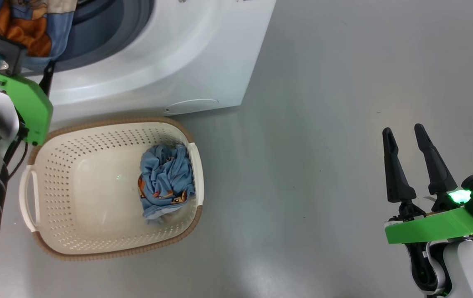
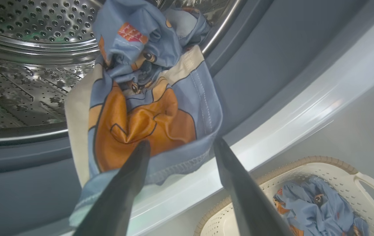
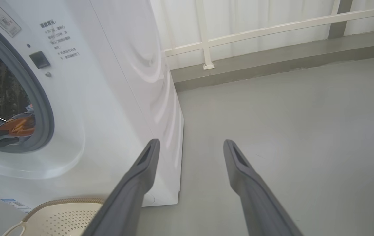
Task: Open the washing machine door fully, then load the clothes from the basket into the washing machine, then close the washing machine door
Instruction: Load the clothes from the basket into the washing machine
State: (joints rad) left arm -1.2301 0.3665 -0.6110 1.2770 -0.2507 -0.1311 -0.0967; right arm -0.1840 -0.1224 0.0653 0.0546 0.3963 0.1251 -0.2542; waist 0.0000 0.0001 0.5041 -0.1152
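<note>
Head view: showing blue garment (image 1: 33,29), cut off at top edge, in washing machine (image 1: 170,54) mouth; second garment (image 1: 165,182) in basket (image 1: 95,138), well apart from empty, gaping right pincer (image 1: 404,131). Left wrist view: showing left pincer (image 2: 181,142) spread wide, clamping nothing, blue garment draping just past its tips. Right wrist view: glimpsing it, mostly hidden.
</note>
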